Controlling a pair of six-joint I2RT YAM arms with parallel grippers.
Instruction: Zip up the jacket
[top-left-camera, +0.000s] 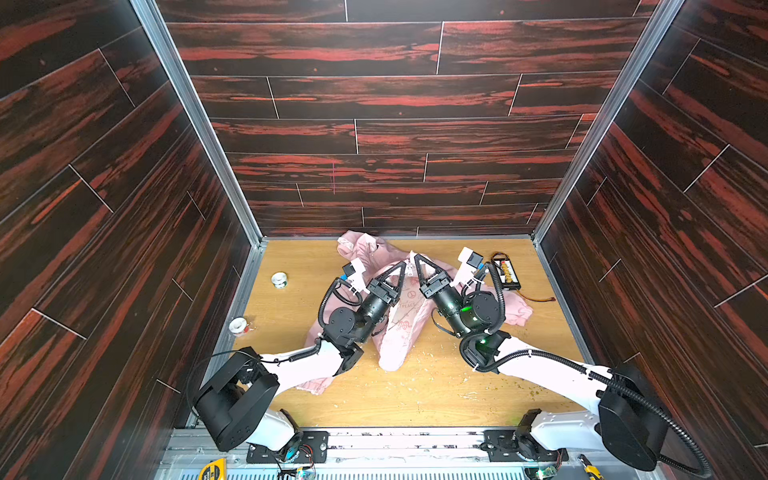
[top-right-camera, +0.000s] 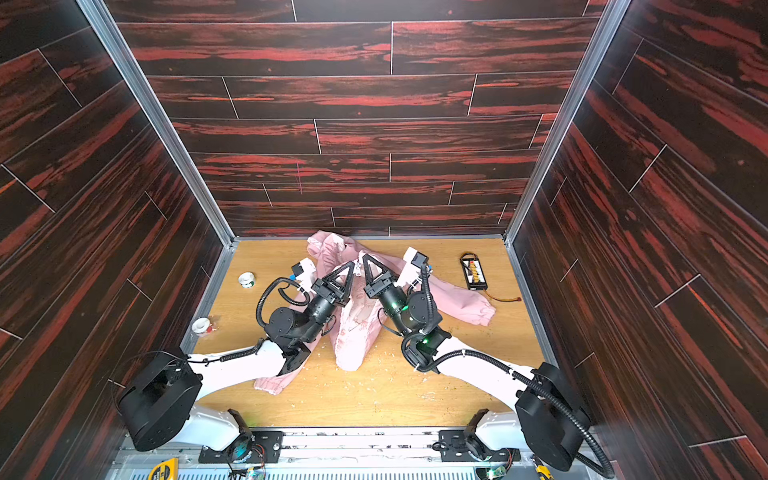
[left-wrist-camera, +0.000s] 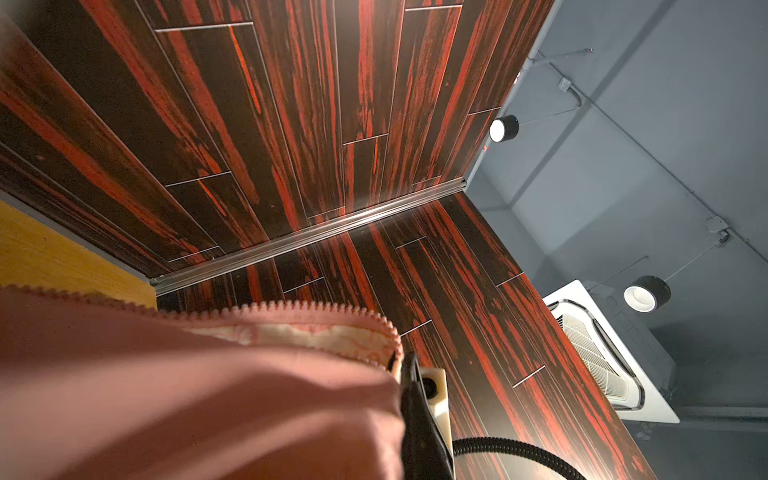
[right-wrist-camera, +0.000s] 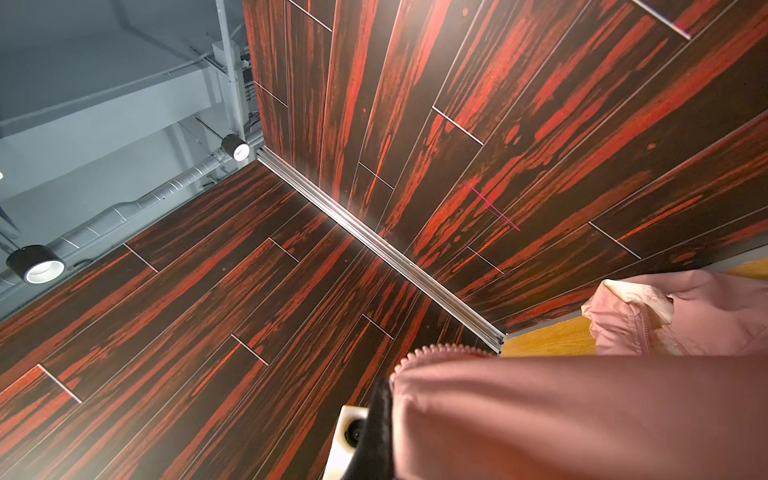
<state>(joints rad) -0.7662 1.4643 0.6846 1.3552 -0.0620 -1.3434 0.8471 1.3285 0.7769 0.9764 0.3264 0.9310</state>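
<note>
L claw, R claw both pinched shut on jacket zip edges; cloth hangs below.

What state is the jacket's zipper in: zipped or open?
Open where held: the jacket shows bare, unmeshed zipper teeth on both front edges in the wrist views, lining between them. Lower down, cannot tell.

Looked down steeply, in both top views, from high above the near edge of the desk toward the far wall; took in the whole desktop and the side walls, almost identically. From the left wrist, peered upward from right against the jacket into a wall corner and on to the ceiling. From the right wrist, did likewise. Shared with the top views jacket, desk strip, walls and part of the other arm.
</note>
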